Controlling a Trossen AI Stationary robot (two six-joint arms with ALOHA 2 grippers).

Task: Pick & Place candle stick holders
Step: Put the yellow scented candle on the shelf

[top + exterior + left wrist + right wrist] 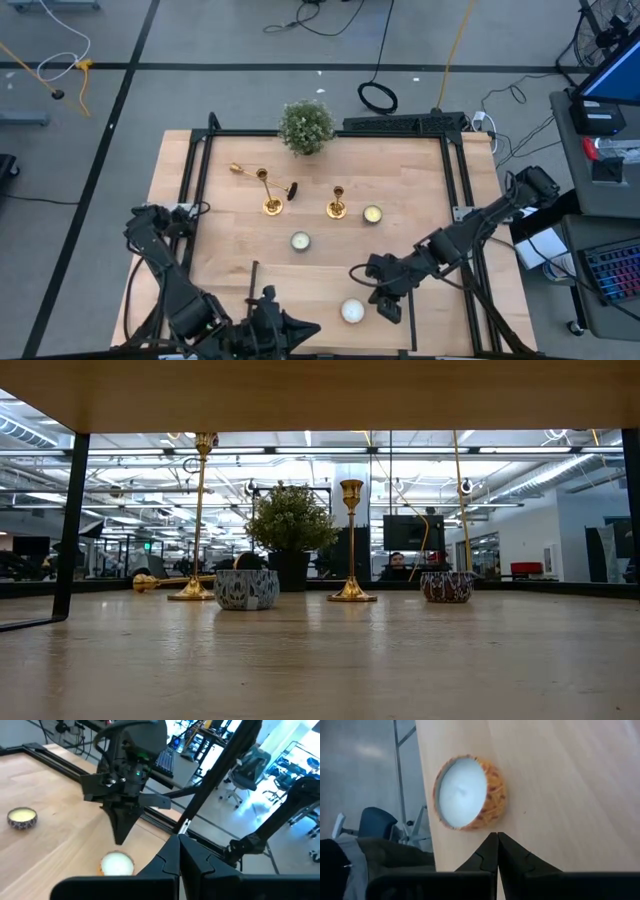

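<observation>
I find three candle stick holders on the table. One upright holder (271,192) stands left of centre, a second upright holder (337,203) stands to its right, and a third holder (248,171) lies on its side just behind the first. In the low view both standing ones (196,520) (351,540) are vertical.

A potted plant (306,127) sits at the far edge. I note three tealights: one (372,214) just right of the second holder, one (300,241) nearer centre, and one (351,311) by the near edge.

The right gripper (388,303) hangs just beside that near-edge tealight (467,792), fingers pressed together, holding nothing. The left gripper (290,327) waits at the near edge, its fingers (165,862) likewise closed and empty. Both grippers are well apart from the holders.
</observation>
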